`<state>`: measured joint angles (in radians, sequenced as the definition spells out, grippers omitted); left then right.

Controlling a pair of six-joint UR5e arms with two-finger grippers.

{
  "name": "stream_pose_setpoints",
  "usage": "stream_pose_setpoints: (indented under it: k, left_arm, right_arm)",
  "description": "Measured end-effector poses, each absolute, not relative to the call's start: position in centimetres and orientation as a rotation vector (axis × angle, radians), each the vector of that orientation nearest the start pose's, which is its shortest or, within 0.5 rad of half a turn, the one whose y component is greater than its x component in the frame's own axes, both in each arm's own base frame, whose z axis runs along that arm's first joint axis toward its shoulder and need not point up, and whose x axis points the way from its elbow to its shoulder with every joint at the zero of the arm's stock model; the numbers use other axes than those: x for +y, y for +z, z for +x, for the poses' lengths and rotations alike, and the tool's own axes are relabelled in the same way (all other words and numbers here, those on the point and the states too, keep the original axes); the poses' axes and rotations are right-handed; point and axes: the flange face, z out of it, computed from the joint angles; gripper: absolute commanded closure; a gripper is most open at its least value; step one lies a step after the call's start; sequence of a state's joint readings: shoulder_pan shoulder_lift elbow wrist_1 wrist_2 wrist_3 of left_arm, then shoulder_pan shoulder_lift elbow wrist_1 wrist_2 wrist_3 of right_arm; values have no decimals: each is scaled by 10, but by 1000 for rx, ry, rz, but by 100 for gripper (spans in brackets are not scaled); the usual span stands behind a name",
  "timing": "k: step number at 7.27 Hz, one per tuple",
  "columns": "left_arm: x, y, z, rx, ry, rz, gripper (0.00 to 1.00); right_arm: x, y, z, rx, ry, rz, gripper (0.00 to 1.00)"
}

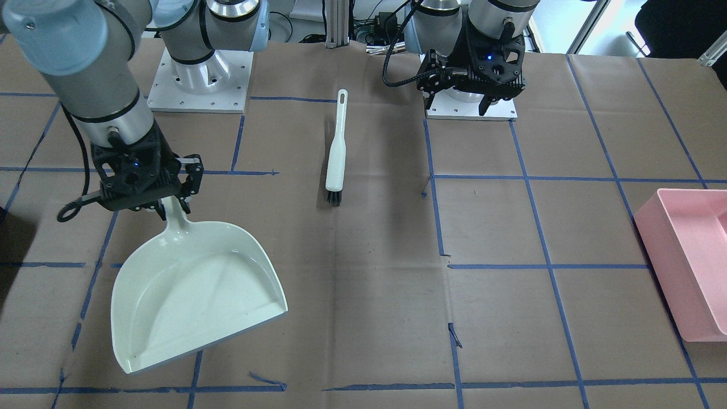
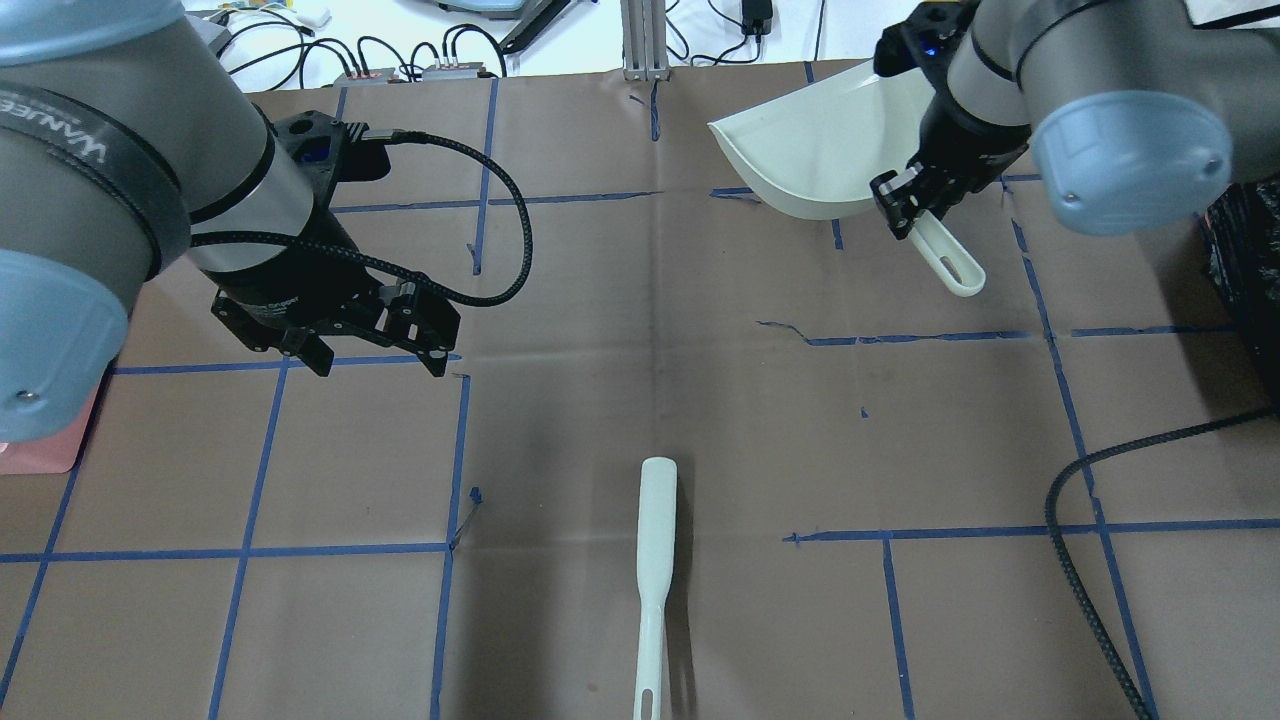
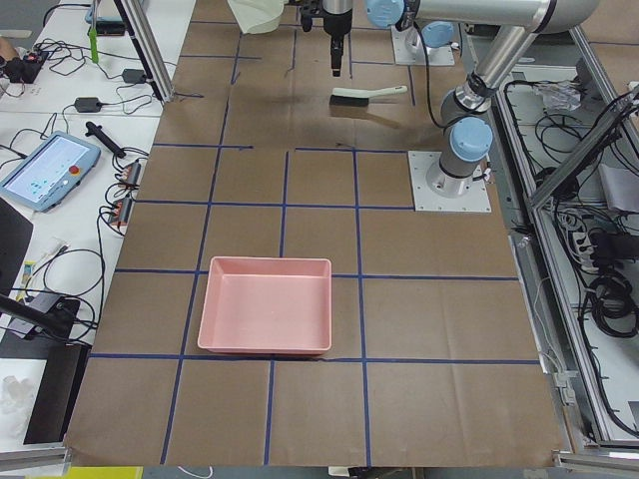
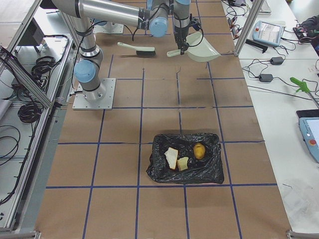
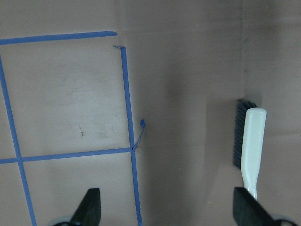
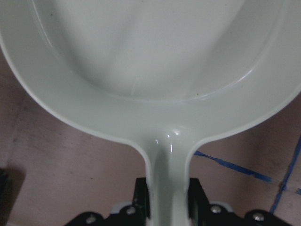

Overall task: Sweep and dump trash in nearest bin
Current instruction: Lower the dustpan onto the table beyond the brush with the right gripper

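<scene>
**Right gripper holds the dustpan; trash lies in the black-lined bin**

Furthest to the left of both sets of jaws, well apart from them, a pink bin [image 3: 265,317] sits on the brown-papered table [image 2: 560,330] with its blue tape grid. The left gripper [image 2: 378,362] hangs above the table with its jaws spread wide and nothing between the fingers [image 5: 89,207]. In the left wrist view, a white brush [image 2: 655,560] with dark bristles lies flat on the paper below these jaws, off to their right side, its handle running under the right fingertip.

Further right, the right gripper [image 2: 915,205] has its jaws clamped on the handle of the pale dustpan [image 2: 830,150], whose scoop fans out beyond the fingertips.

Well to the right of those jaws stands the black-lined bin [image 4: 214,172]. In it lie two bread pieces [image 4: 172,157] side by side, with the yellow lump [image 4: 199,150] near them.
</scene>
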<state>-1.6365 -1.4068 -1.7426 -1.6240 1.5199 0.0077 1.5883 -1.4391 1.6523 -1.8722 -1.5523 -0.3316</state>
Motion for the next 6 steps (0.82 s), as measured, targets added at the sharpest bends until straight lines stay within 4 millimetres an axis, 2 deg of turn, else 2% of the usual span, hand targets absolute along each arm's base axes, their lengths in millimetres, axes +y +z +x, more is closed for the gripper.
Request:
stream_pose_setpoints:
  k: [2, 4, 6]
  left_arm:
    - [-406, 473, -166, 3188, 101, 115, 0]
    - [-406, 473, -166, 3188, 105, 113, 0]
    - [-406, 473, -166, 3188, 109, 112, 0]
  right_arm:
    - [-556, 396, 207, 3096, -100, -433, 100]
    - [-562, 370, 263, 3102, -34, -368, 100]
    - [-568, 341, 305, 3109, 29, -316, 100]
